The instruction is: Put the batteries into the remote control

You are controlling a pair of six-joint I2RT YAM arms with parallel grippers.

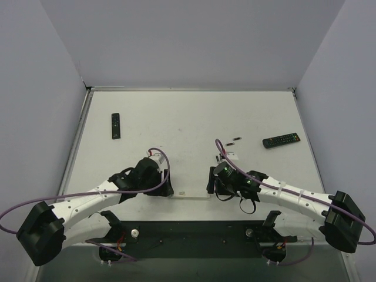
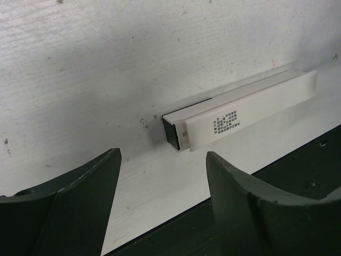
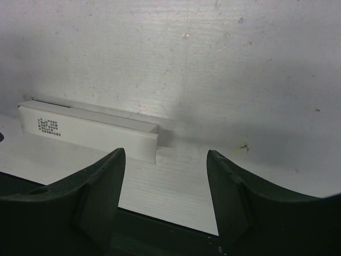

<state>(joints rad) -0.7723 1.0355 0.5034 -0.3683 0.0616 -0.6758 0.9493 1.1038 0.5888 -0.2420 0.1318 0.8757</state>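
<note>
scuffed white table boxed by grey walls; tiny dark batteries, pale-tipped, lying loose; left gripper and right gripper both gaping.

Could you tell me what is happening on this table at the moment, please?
Both arms sit low at the near edge of the table, the left gripper and right gripper open and empty, facing opposite ends of a long white rectangular bar with a printed code patch. Neither touches it. The tiny dark batteries lie loose beyond the right gripper. One black remote control rests at left, another black remote at right. No battery is held yet.
</note>
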